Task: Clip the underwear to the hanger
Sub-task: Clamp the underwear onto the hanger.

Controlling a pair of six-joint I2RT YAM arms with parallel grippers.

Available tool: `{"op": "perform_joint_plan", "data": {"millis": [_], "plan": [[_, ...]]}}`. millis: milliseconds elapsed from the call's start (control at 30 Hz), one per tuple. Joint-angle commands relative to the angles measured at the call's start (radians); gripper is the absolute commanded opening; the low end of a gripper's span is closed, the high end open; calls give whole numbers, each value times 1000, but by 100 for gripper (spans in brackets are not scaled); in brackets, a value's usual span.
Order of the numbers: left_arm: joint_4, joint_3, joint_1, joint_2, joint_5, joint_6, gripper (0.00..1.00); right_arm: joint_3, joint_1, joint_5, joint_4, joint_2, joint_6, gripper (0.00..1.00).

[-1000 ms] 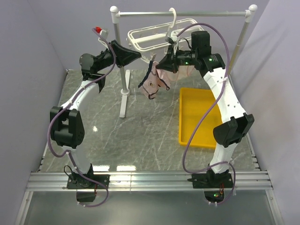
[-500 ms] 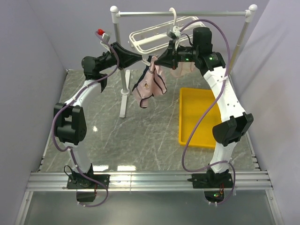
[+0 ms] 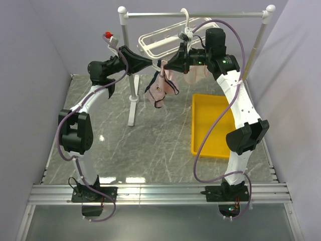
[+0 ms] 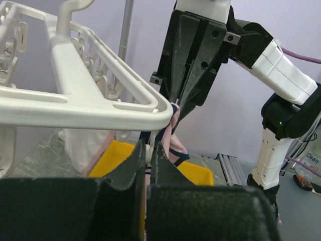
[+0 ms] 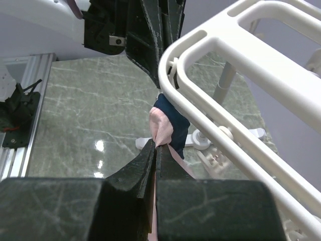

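Observation:
The white hanger point(image 3: 159, 41) hangs by its hook from the grey rail. My left gripper point(image 3: 150, 61) is at the hanger's near corner, shut on a small white clip point(image 4: 147, 150) that dangles there. My right gripper point(image 3: 169, 65) faces it tip to tip and is shut on the top edge of the pink underwear with navy trim point(image 3: 161, 86). The underwear hangs down from the jaws, its pinched edge right at the clip point(image 5: 168, 128). A second pale piece point(image 3: 197, 74) hangs from the hanger behind the right wrist. The hanger bars cross the right wrist view point(image 5: 241, 110).
The grey rail stand point(image 3: 132, 88) with white ball ends stands on the marble table, its post just left of the grippers. A yellow tray point(image 3: 215, 125) lies on the table at the right, below the right arm. Purple walls close in on both sides.
My right gripper has kept the underwear at the hanger's corner. My left gripper has stayed at the clip. The fabric now hangs closer under the hanger.

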State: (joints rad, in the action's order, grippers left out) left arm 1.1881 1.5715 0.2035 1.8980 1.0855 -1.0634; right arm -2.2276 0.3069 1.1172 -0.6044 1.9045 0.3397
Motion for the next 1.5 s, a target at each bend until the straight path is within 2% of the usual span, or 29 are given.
{"op": "perform_joint_plan", "data": {"millis": [0,267,333,467,700,833,967,1033,1067,1267,1400,1467], "plan": [[41,48,1,4,17,11,0,-56,-5,52,58,-12,-30,0],[28,56,5,7,14,11,1,-58,-2,66,77,-16,-42,0],[18,56,5,4,7,10,9,-58,-2,64,69,-18,-38,0],[7,67,5,3,-6,0,33,-50,-5,59,57,-21,-21,0],[-15,76,4,-11,-6,-13,45,-43,-6,47,71,-22,-27,0],[-28,73,-1,-22,-10,-17,57,-30,-12,32,74,-25,-21,0],[-61,79,-13,-30,-18,-7,73,-30,-18,21,74,-27,-18,0],[-76,76,-27,-39,-16,0,75,-33,-26,16,71,-27,-11,0],[-91,74,-32,-45,-9,5,80,-33,-28,16,71,-27,-13,0],[-101,-19,-95,-112,42,62,81,-61,-34,18,35,-22,22,0],[-156,-80,-116,-163,89,193,80,-64,-34,-3,15,-25,51,0],[-261,-111,-115,-188,87,279,81,-61,-35,-26,-14,-27,85,0]]}}
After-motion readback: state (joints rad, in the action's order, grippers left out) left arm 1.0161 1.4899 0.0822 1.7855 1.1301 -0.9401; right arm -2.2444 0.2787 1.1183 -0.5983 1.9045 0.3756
